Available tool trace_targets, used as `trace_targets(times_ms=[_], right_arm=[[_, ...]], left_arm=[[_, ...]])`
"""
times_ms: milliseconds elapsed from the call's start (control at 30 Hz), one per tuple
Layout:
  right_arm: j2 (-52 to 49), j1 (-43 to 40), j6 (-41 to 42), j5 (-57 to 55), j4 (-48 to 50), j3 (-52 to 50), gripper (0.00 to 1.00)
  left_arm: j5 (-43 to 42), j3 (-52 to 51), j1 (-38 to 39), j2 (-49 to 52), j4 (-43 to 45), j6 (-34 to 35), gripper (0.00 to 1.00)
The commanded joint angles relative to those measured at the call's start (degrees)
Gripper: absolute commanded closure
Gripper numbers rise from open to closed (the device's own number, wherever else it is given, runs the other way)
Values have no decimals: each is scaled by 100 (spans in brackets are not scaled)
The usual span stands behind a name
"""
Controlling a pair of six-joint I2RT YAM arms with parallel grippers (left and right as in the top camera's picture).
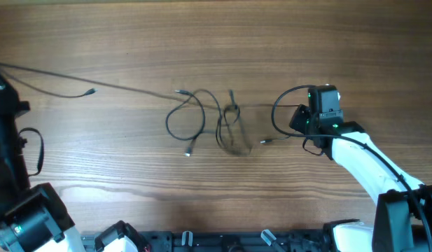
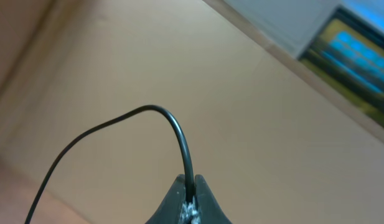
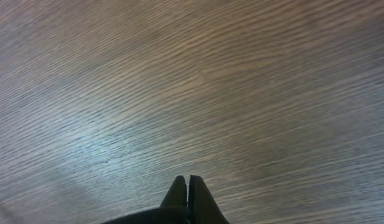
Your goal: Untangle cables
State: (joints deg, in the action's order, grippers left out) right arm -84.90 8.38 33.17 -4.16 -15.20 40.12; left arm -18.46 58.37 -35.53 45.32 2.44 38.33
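The cables (image 1: 201,119) lie mid-table as thin black wires: one loop on the left and a tighter knot (image 1: 231,126) to its right, with small plugs at the loose ends. One long strand (image 1: 96,82) runs from the bunch to the far left edge, where my left arm (image 1: 5,119) stands. In the left wrist view my left gripper (image 2: 189,182) is shut on a thin black cable (image 2: 173,124), which arcs up and away to the left. My right gripper (image 3: 189,180) is shut on a black cable, over bare wood; from overhead it (image 1: 300,117) sits right of the knot.
A loose plug end (image 1: 93,91) lies at the left. Another black wire loop (image 1: 277,112) with a plug (image 1: 263,142) curls beside the right wrist. The arm bases and a black rail (image 1: 223,241) line the table's front edge.
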Motion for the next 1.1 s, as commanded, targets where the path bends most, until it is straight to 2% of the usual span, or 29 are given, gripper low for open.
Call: trace_targets(times_ms=[0,367,600,700,733,833,867,900,1033,1067], right_arm=[[-83,-164,-20,-153,-57,-7,96],[-83,-789,-149,24,-310,-7,96],[-83,-960,-170,81,-468,-7,96],[-83,-1047,-195,81,-557,-7,96],[-83,-1062,-221,83,-555,-7,94],[-83,-1093,-216,85,-544,-7,75],[-83,-1093,-216,127,-542,-7,60],[-83,-1093,-214,129,-542,-7,57],[-83,-1093,-214,136,-535,-7,55],[-83,-1093,-219,177,-529,-7,51]], left_arm=[[90,50,-431,195,-302,28,96],[-382,50,-741,1106,-835,-232,96],[-363,50,-761,1438,-953,-546,96],[-212,50,-1051,1438,-944,-660,96],[-212,50,-1169,1438,-992,-660,96],[-413,48,-1460,1438,-1161,-662,96],[-535,48,-1543,1438,-1220,-662,96],[-647,48,-1613,1438,-1250,-662,96],[-813,48,-1635,1438,-1255,-660,96],[-903,50,-1635,1438,-1255,-660,96]])
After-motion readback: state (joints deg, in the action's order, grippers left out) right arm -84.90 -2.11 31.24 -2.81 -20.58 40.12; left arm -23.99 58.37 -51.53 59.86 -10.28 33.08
